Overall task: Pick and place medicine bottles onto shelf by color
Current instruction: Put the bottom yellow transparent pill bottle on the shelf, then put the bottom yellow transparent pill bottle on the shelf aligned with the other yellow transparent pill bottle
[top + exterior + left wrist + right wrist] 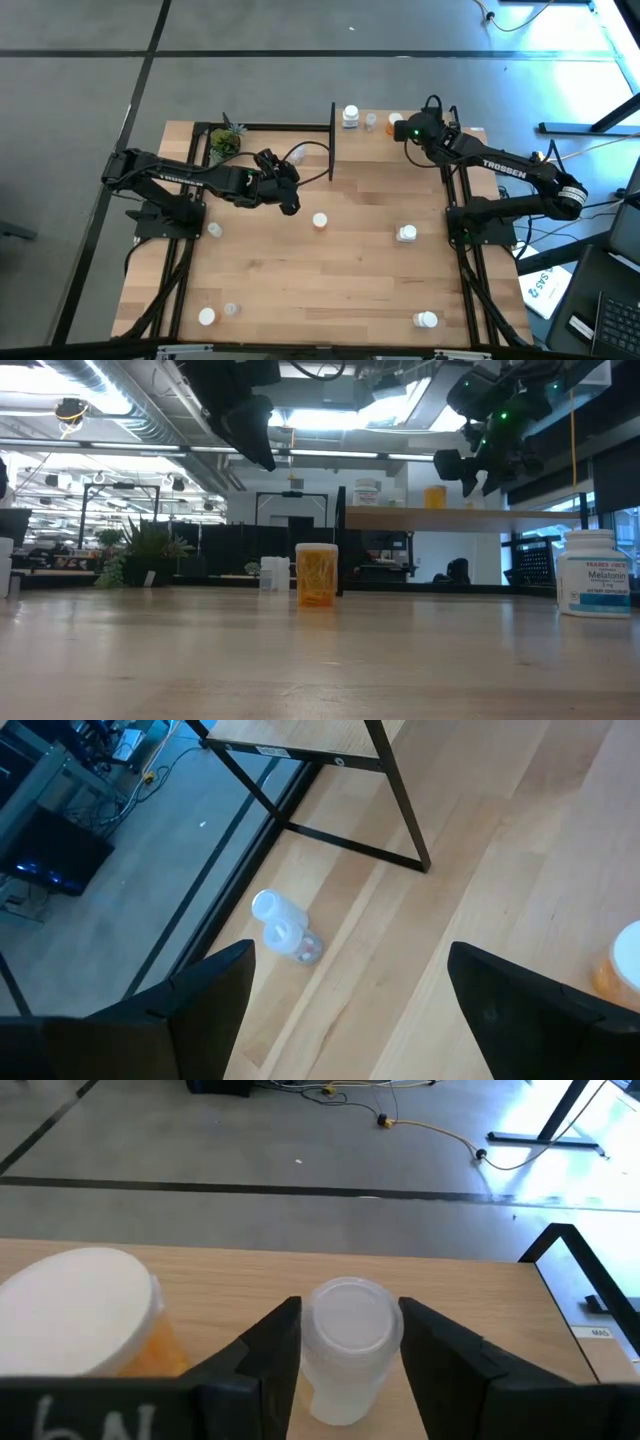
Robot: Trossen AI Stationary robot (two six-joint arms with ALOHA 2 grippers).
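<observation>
Honestly, the right gripper [350, 1350] sits up on the shelf [480, 1280], its jaws narrowly straddling a clear bottle [348, 1342]. The orange bottle [95, 1320] stands just beside, so pulling out crooked could knock either. The left gripper [345, 1000] hangs wide over mid-worktop.

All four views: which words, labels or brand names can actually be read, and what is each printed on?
"TROSSEN" – on the right arm, high view.
"Melatonin" – on the white bottle, low view; the smaller print around it is too blurred to read.
"SA52", roughly – on a paper beside the table, high view; uncertain.
Small tag on the shelf post, right wrist view: too small to read.
</observation>
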